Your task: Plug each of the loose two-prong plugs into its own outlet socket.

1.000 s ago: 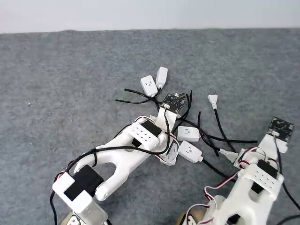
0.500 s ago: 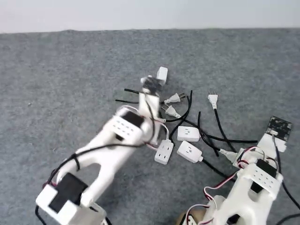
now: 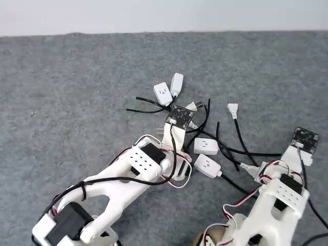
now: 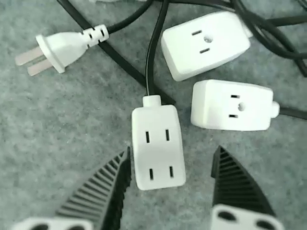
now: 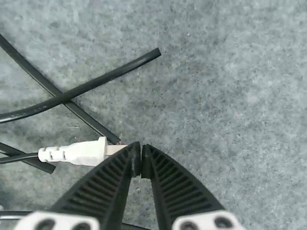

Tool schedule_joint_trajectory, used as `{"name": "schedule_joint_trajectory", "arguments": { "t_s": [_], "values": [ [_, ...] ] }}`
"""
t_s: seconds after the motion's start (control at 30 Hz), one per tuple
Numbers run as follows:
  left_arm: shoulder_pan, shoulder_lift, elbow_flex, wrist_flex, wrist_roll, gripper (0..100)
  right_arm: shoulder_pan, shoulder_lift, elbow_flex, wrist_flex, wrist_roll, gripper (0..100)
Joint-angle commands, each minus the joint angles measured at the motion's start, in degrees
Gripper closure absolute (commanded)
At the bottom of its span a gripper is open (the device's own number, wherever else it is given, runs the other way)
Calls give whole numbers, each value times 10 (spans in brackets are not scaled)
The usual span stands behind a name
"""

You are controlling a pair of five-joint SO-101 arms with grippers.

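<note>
Evidently the step in hand is taking hold of a socket, not yet a mating. Over the grey worktop (image 3: 61,92) the left end effector (image 4: 171,155) hangs with its jaws spread wide, one on either side of a double socket block (image 4: 158,153). The next move calls for a square squeeze across that block, so that it does not twist on its cord, and then a plug brought to its slots.

A loose plug (image 4: 56,48) lies near. Five white socket bodies can be counted:
- the double block
- a far socket (image 3: 162,94)
- a white block (image 3: 176,83) beside it, face hidden
- a middle socket (image 3: 206,146)
- a near socket (image 3: 207,166)

At least four plugs show: the loose one, another just beyond it, a far plug (image 3: 233,109) and a fourth plug (image 5: 76,152). At that last plug's prongs the right end effector (image 5: 140,160) is closed, tips together — whether it pinches them cannot be told.
</note>
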Motion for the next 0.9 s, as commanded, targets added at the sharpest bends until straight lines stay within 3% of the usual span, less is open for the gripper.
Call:
{"name": "schedule_joint_trajectory", "arguments": {
  "t_s": [0.0, 0.27, 0.33, 0.43, 0.67, 0.8, 0.87],
  "values": [
    [-3, 28, -15, -12, 6, 735, -7, 2, -36, -9, 7, 987],
    [-32, 130, -112, 55, 3, 746, -7, 3, -36, -9, 7, 987],
    [-32, 132, -116, 59, 5, 804, -7, 3, -36, -9, 7, 987],
    [-31, 132, -119, 60, 3, 990, -7, 3, -36, -9, 7, 987],
    [-36, 113, -119, 105, 5, 987, -7, 8, -33, -22, 7, 987],
    [-37, 33, -103, 156, 11, 987, -7, 8, -33, -22, 7, 987],
    [-39, -28, -63, 127, 51, 987, -7, 8, -33, -22, 7, 987]
  ]
}}
